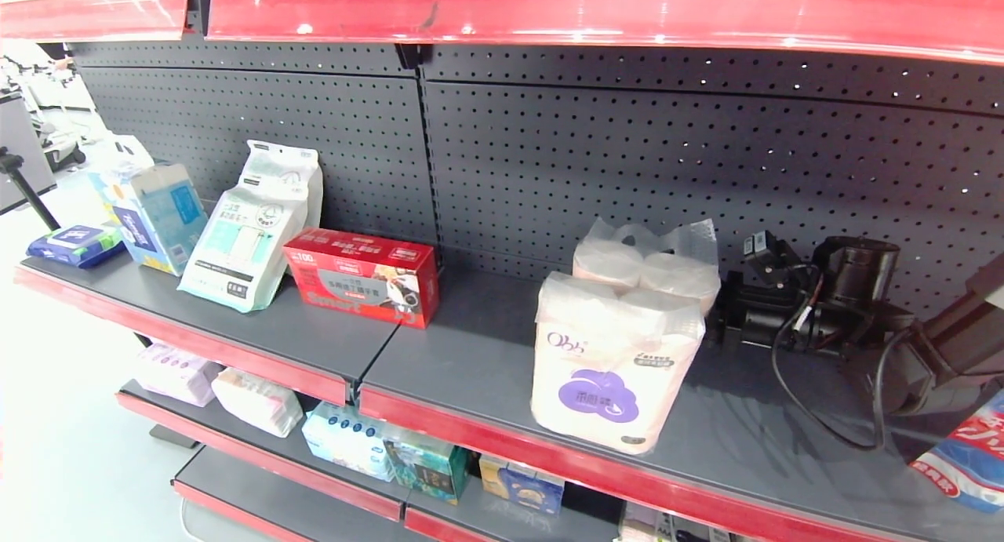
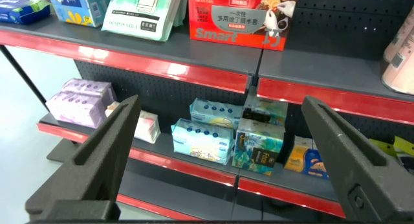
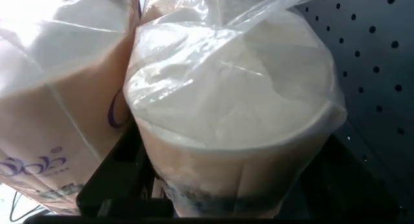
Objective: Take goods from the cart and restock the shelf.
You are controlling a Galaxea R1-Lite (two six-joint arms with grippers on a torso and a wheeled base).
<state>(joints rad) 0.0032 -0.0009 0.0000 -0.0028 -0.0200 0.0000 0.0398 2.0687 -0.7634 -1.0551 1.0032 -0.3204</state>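
Two plastic-wrapped toilet roll packs stand on the dark shelf [image 1: 471, 354]. The front pack [image 1: 608, 365] has a purple label. The rear pack [image 1: 647, 267] stands right behind it, near the pegboard. My right gripper [image 1: 718, 313] comes in from the right and is open around the rear pack [image 3: 226, 101], one roll of which sits between its dark fingers [image 3: 110, 179]. The fingertips are hidden by the wrap. My left gripper [image 2: 220, 104] hangs open with nothing in it, in front of the lower shelves.
Further left on the same shelf are a red box [image 1: 362, 275], a leaning white pouch [image 1: 251, 232], a blue box [image 1: 157, 216] and a flat blue pack [image 1: 74, 245]. A blue-and-red package [image 1: 969, 456] lies at the right edge. The lower shelves [image 2: 194, 172] hold several tissue packs.
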